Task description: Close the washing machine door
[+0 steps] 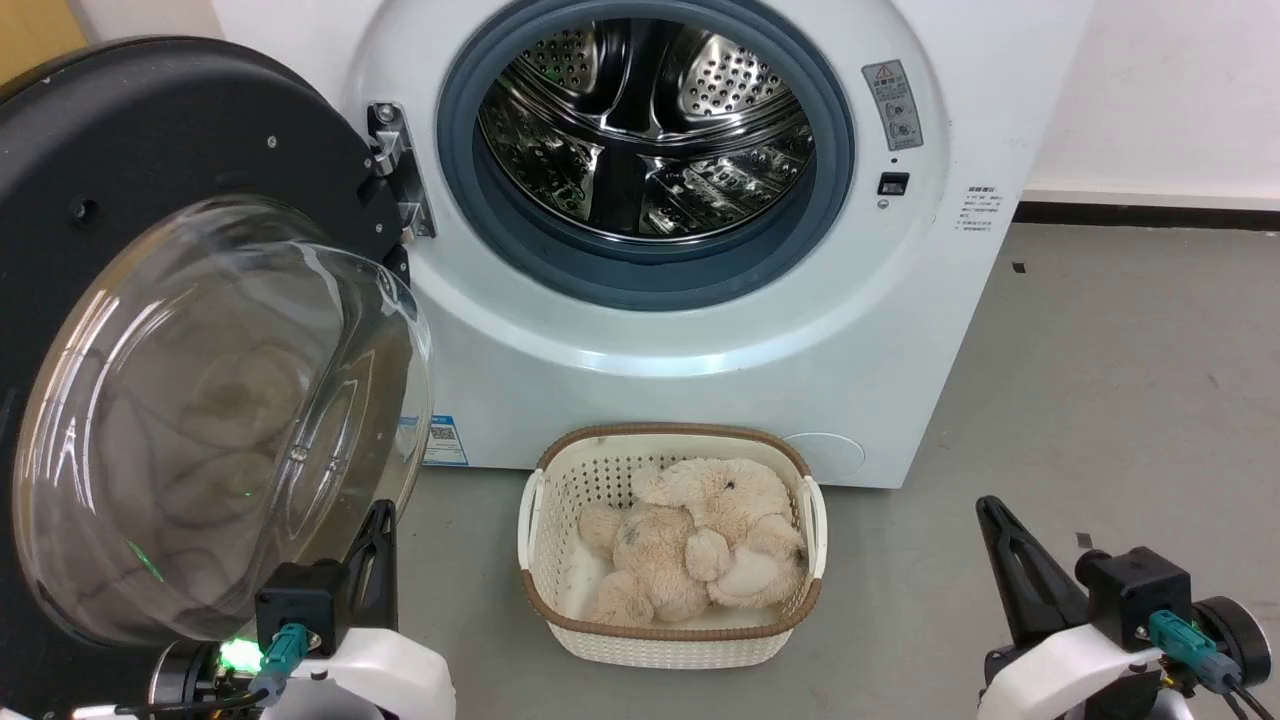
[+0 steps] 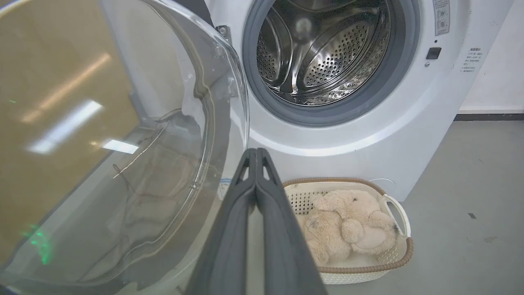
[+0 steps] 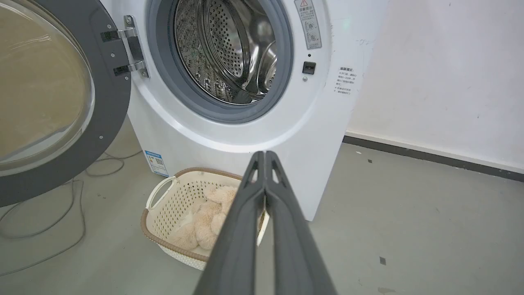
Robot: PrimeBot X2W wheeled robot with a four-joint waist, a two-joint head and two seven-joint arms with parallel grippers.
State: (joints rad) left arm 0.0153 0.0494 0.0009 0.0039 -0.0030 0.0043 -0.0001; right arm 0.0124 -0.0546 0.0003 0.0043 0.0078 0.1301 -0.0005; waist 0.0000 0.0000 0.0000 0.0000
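The washing machine (image 1: 700, 330) stands ahead, its steel drum (image 1: 645, 130) exposed inside the blue-grey gasket. The washing machine door (image 1: 150, 200) hangs wide open on its left hinge, its glass bowl (image 1: 220, 420) bulging toward me. My left gripper (image 1: 380, 515) is shut and empty, just right of the bowl's lower edge; I cannot tell if it touches. In the left wrist view the closed left gripper (image 2: 256, 152) points at the machine's front (image 2: 368, 135), with the door (image 2: 123, 143) on its left. My right gripper (image 1: 990, 510) is shut and empty, low on the right; the right wrist view shows this gripper (image 3: 265, 155) closed.
A white woven basket (image 1: 660, 645) holding a beige plush toy (image 1: 700, 540) sits on the grey floor before the machine, between my arms. A cable (image 3: 61, 246) lies on the floor under the door. A white wall (image 3: 442, 82) stands right of the machine.
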